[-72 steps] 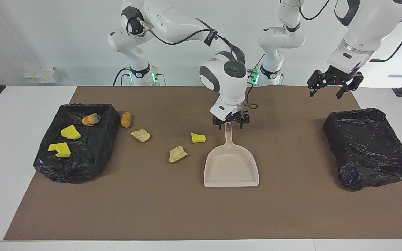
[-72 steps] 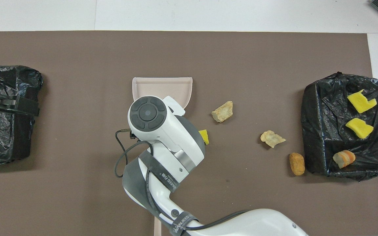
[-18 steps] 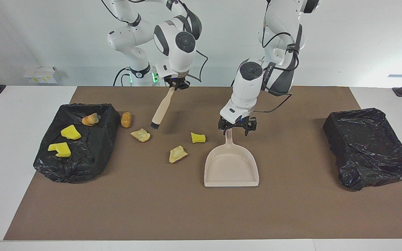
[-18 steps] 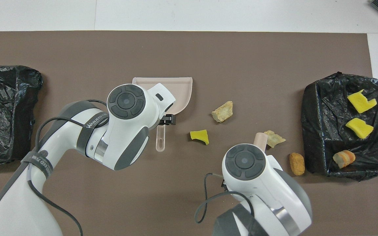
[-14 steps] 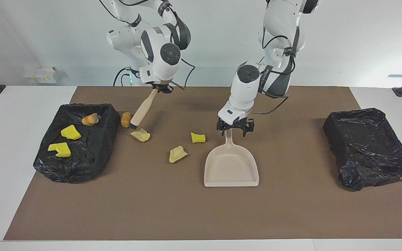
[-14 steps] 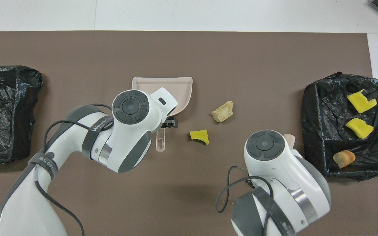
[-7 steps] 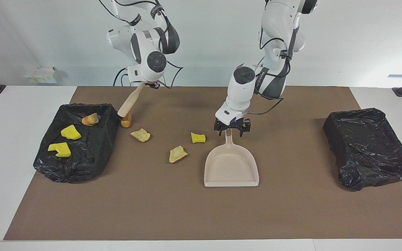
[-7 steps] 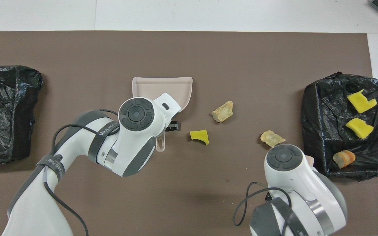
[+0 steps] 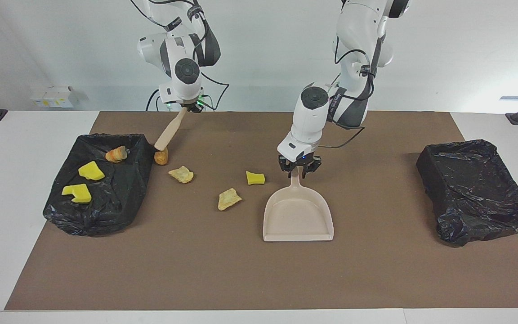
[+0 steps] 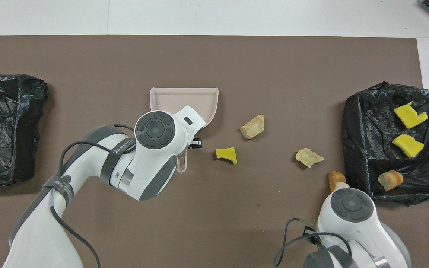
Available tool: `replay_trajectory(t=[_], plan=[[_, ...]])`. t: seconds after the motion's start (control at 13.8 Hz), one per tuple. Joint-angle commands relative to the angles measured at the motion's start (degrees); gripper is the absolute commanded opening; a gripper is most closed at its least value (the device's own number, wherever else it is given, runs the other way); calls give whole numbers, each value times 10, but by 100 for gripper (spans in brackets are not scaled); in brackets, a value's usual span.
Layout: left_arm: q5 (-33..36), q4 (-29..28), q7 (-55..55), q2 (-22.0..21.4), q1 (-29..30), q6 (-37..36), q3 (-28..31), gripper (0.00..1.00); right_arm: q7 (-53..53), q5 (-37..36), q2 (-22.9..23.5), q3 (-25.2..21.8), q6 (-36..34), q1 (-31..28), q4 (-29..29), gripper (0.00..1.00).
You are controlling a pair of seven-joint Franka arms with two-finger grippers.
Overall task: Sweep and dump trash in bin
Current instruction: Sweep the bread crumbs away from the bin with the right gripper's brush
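So the dustpan [image 9: 298, 217] sits flat about mid-table on the brown mat [image 9: 259, 279], open mouth pointing away from the robots, and I'll place everything off that. The left tool [image 9: 299, 171] is down on the dustpan's handle tip with its fingers drawn in around it, though I can't really tell if it's a firm pinch. The right tool [image 9: 189, 108] is pinching the top of the brush [image 9: 169, 132], which slants down so its bristle end sits right at the brown oval lump [image 9: 161, 157]. That lump is way off toward the right arm's end from the dustpan, just beside the edge of the black bag-lined bin [image 9: 101, 184]. Between that bin and the dustpan the trash is strung out loose on the mat: a pale tan crusty bit [image 9: 181, 174], another tan bit [image 9: 229, 199], and a yellow foam piece [image 9: 255, 178] closest to the dustpan, near its handle. Two more yellow foam pieces [image 9: 83, 182] and the orange-striped piece [image 9: 116, 154] already sit in that bin. Toward the left arm's end from the dustpan there's a wide strip of bare mat, then a second black bin [image 9: 475, 189] at the mat's edge. Lots of open mat past the dustpan's mouth too.
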Motion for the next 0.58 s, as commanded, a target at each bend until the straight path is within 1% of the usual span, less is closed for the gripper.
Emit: replay_trajectory(t=[0.0,0.07,0.15,0.22,0.29,0.36,0.51], plan=[[6,-14,-6,-7,-8,12,8,45,-58,34,11,7,56,-7,1,0],[6,-14,-6,-7,-8,10,8,48,-74,47,22,7,71,-5,11,0],[5,-15,-5,-8,-8,9,8,57,-84,61,34,10,69,-1,30,0],[5,-16,-5,-8,-8,8,8,60,-83,65,43,11,67,23,45,0],[5,-17,-5,-8,-8,9,7,60,-75,66,54,10,65,43,64,0],[5,-18,-5,-9,-8,9,7,60,-65,66,64,11,47,51,97,0],[3,-18,-4,-9,-8,8,7,58,-67,58,85,9,-51,41,179,0]])
